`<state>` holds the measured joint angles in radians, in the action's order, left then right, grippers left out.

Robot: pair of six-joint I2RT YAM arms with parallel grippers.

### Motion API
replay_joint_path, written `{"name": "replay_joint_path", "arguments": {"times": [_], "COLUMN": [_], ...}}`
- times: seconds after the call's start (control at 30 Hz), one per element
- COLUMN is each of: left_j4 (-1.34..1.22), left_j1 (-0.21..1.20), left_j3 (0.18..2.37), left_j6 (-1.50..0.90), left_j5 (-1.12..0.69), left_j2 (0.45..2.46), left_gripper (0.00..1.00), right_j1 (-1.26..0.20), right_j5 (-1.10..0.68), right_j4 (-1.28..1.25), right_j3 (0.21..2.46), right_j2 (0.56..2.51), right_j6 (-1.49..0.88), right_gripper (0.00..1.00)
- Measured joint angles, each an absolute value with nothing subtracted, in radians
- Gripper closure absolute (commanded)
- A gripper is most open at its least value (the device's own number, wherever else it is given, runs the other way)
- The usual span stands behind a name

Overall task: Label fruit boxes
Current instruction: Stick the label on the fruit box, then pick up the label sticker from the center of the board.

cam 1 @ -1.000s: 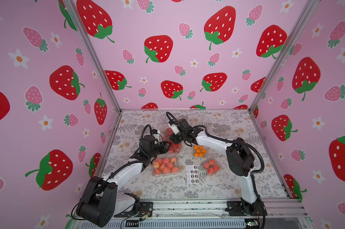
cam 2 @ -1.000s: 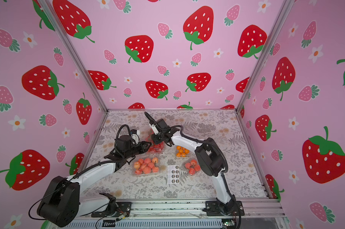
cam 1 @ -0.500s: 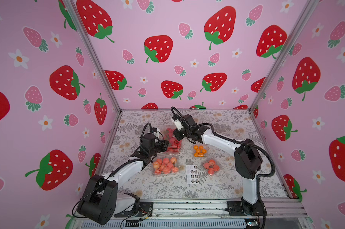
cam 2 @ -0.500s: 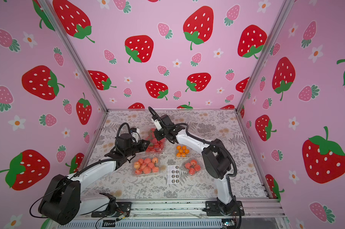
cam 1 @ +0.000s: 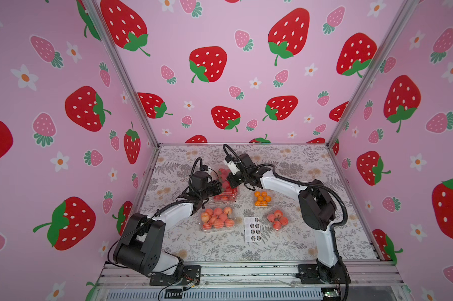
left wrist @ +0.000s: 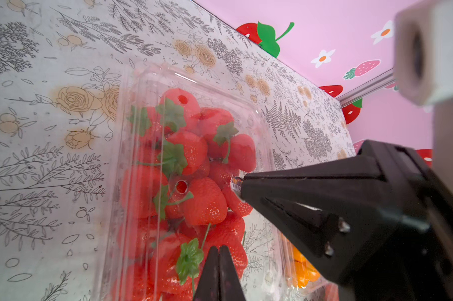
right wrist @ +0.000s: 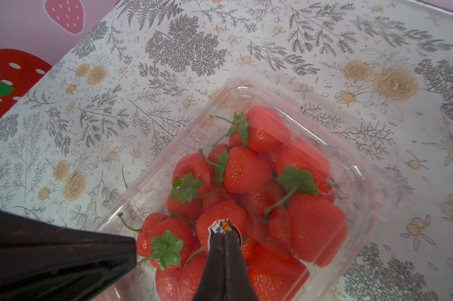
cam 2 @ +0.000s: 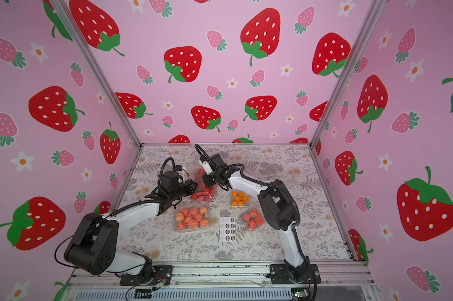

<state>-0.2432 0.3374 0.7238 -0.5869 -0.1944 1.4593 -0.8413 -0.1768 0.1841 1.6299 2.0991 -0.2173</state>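
Note:
The fruit boxes are clear clamshells. The large strawberry box stands furthest back. The large peach box, small orange box and small peach box lie nearer. My right gripper is shut, its tips resting on a round sticker on the strawberry lid. My left gripper is shut with nothing in it, just above the same lid.
A white sticker sheet lies between the two peach boxes. Pink strawberry-print walls close in the floral table on three sides, with a metal rail along the front.
Both grippers have closed from partly open. The right gripper has shifted a little back and right over the strawberry box; the left has shifted and come down a little, still beside it.

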Motion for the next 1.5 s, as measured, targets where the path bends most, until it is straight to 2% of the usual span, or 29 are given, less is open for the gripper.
{"name": "replay_joint_path", "arguments": {"times": [0.43,0.63,0.73,0.77,0.83,0.87,0.9,0.93,1.27,1.5], "left_j4": [-0.252,-0.242,-0.232,-0.233,-0.234,-0.232,-0.224,-0.211,-0.097,-0.059], "left_j1": [0.337,0.34,0.355,0.363,0.386,0.396,0.411,0.424,0.702,0.825], "left_j3": [0.744,0.744,0.743,0.739,0.72,0.709,0.698,0.691,0.651,0.571], "left_j6": [-0.588,-0.586,-0.572,-0.569,-0.56,-0.555,-0.551,-0.55,-0.539,-0.558], "left_j5": [-0.191,-0.191,-0.191,-0.191,-0.192,-0.192,-0.192,-0.192,-0.177,-0.128], "left_j2": [1.496,1.43,1.347,1.317,1.246,1.215,1.179,1.148,0.971,0.929], "left_gripper": [0.93,0.89,0.76,0.66,0.32,0.17,0.04,0.01,0.01,0.0], "right_j1": [-0.845,-0.852,-0.855,-0.855,-0.856,-0.856,-0.858,-0.859,-0.877,-1.047], "right_j5": [-0.207,-0.189,-0.168,-0.164,-0.147,-0.141,-0.132,-0.117,0.002,0.117], "right_j4": [0.162,0.158,0.151,0.146,0.125,0.11,0.094,0.083,0.063,0.091], "right_j3": [1.664,1.607,1.507,1.481,1.409,1.373,1.328,1.284,0.911,0.745], "right_j2": [2.138,2.077,1.966,1.926,1.829,1.782,1.727,1.671,1.284,1.183], "right_j6": [-0.242,-0.239,-0.241,-0.239,-0.239,-0.24,-0.245,-0.243,-0.306,-0.364], "right_gripper": [0.99,0.93,0.7,0.62,0.49,0.39,0.16,0.0,0.01,0.01]}}
